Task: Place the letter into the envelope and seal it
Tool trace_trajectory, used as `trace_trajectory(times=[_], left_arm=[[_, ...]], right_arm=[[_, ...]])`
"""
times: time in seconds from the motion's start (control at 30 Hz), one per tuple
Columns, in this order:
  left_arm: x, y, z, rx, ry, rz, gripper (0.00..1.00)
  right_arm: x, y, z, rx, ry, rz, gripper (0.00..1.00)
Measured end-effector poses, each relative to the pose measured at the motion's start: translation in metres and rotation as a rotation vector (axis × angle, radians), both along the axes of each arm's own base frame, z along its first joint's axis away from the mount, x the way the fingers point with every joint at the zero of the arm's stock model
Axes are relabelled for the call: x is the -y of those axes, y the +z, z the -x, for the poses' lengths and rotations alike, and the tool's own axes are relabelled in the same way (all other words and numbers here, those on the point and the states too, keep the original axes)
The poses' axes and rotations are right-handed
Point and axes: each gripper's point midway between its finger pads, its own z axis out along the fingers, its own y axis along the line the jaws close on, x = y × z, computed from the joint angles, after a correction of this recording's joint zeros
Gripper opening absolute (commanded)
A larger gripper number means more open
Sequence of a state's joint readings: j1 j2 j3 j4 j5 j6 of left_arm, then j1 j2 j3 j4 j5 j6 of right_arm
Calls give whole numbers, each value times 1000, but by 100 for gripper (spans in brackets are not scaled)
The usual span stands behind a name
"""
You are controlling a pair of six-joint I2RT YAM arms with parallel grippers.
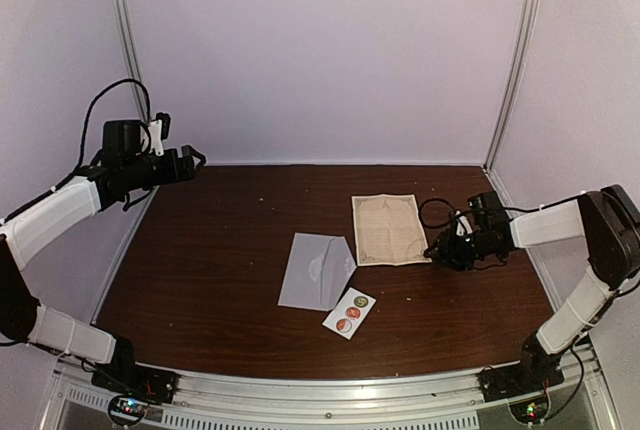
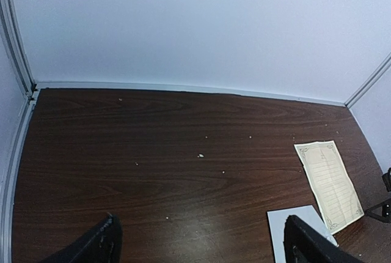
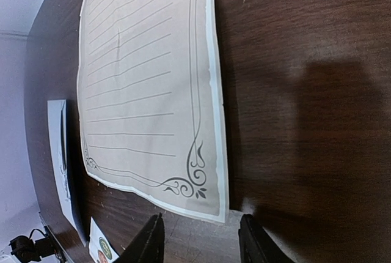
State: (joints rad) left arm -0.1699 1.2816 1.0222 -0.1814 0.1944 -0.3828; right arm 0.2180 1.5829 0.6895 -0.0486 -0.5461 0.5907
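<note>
1. The envelope (image 1: 317,270) lies flat near the front middle, with the sticker strip (image 1: 349,313) just beside it.
2. The right gripper (image 3: 201,233), half-open and empty, sits low just right of the letter (image 1: 386,229), at its near right corner.
3. The letter lies flat, its long axis running near to far.
4. The left gripper (image 2: 200,232) hangs wide open and empty, well apart.

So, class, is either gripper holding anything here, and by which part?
Nothing is held. The right gripper stands open at the letter's corner; the left gripper is empty.
</note>
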Motion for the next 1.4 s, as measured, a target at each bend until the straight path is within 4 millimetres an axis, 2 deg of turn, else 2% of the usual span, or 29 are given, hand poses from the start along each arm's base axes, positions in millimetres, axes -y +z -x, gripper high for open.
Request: trace_trajectory(times=[0.67,0.77,1.07,1.13,1.27,1.4], left_arm=[[0,-1,0,-2,-1,1,93],[0,-1,0,-3,-1,0,93],[0,-2,0,-3,0,0,93],[0,-2,0,-3,0,0,93],[0,-2,0,-3,1,-1,93],[0,-3,1,-6,1,-1,93]], right_arm=[[-6,-8,-7,-3,-72,-93,32],[-8,-8,-8,-3,-83,-116,28],[-12,-12,-9,-27,-115,-176,2],[-13,-11,-9,-29,-119,-182,0],[-13,-6,-11,-16,-115,-184,0],[-14,16,-19,34,-104,-192,0]])
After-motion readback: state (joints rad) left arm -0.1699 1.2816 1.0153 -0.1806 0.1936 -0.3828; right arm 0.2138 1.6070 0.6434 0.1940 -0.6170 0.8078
